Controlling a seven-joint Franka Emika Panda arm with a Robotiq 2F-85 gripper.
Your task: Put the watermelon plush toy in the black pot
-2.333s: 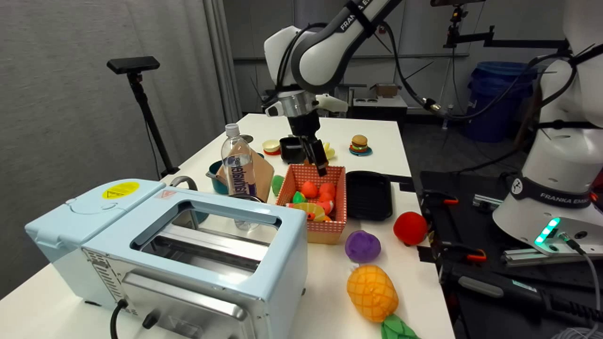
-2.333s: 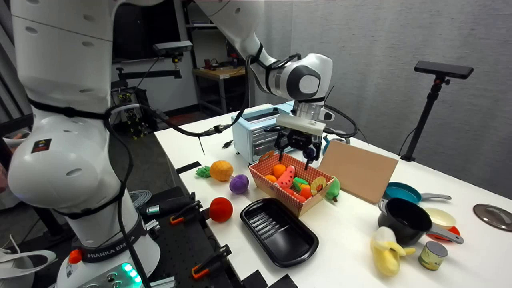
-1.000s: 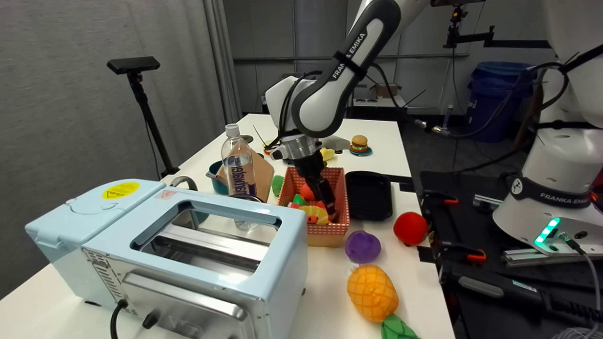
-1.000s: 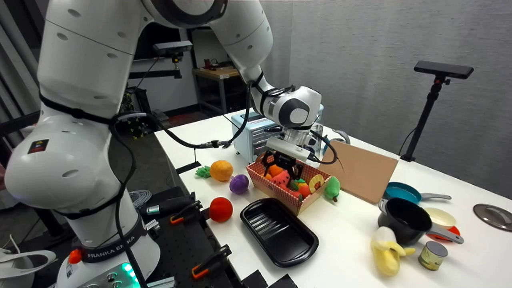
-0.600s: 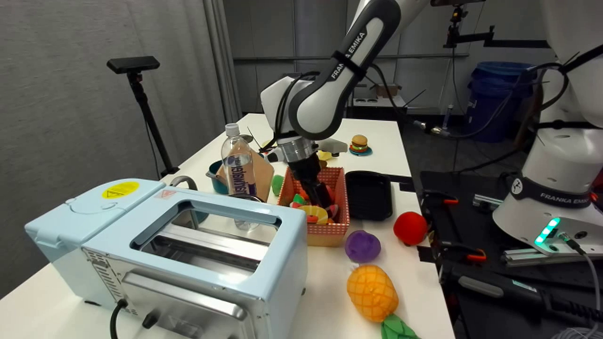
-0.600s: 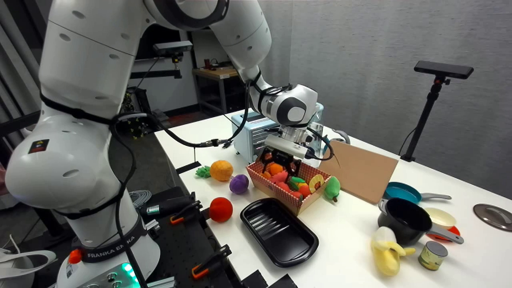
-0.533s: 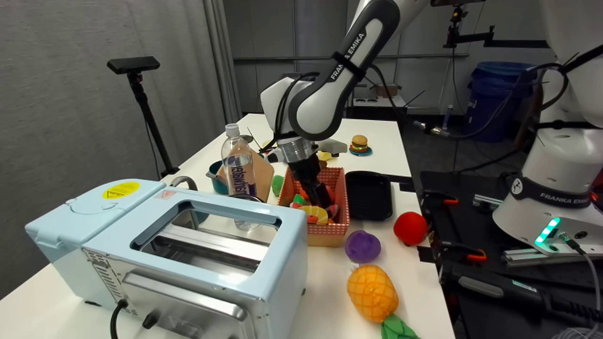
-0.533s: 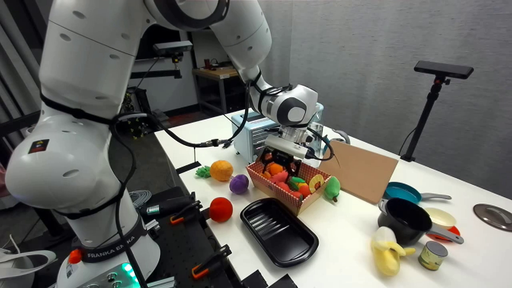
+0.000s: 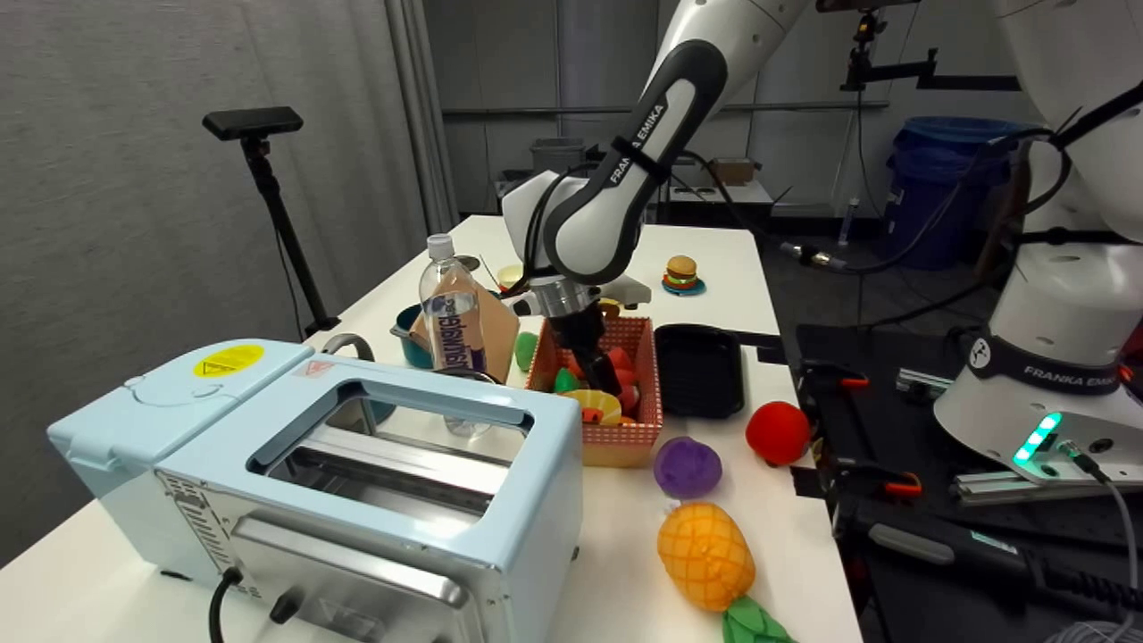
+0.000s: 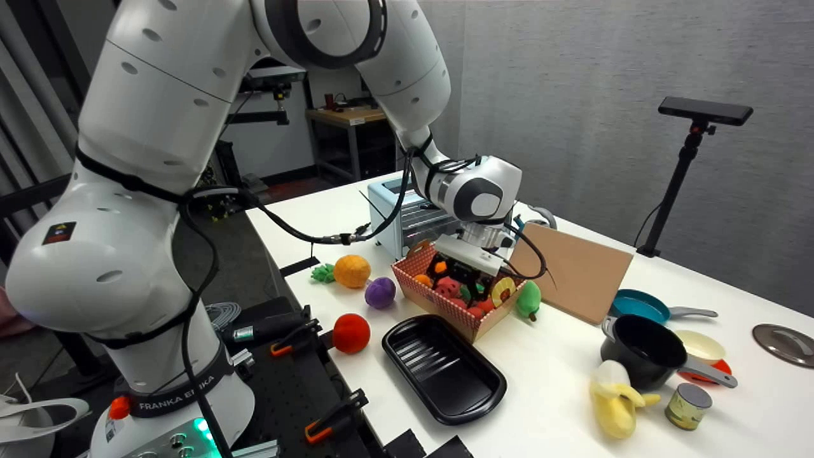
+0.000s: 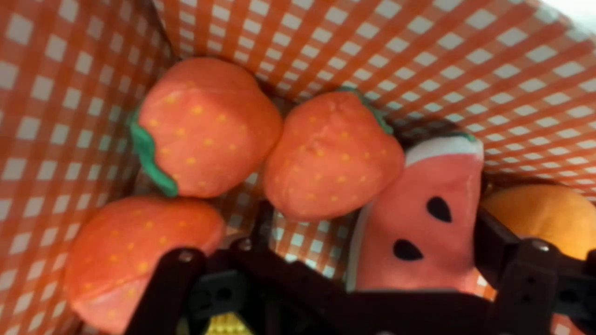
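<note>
Well, your black two-jawed gripper [image 11: 376,223] is spread wide down inside the red-and-white checked basket [image 11: 465,70], and the red plush watermelon slice [image 11: 414,218], seeded black with a white-and-green rind, lies between its jaws, not yet pinched. You have it off-centre: the slice sits just beside the jaw on the wrist view's right, touching or not you cannot tell, while a gap parts it from the opposite jaw. Expect something light, squashy and hard to harm, with fabric that should grip well; let it squeeze down before you trust the hold. You'd best close across the seeded middle, clear of the rind end, where a yellow-specked red plush strawberry [image 11: 333,156] seems to touch it and might get caught too. Your round black pot [image 10: 626,362] stands on the white table [image 10: 547,356], well apart from the basket.
</note>
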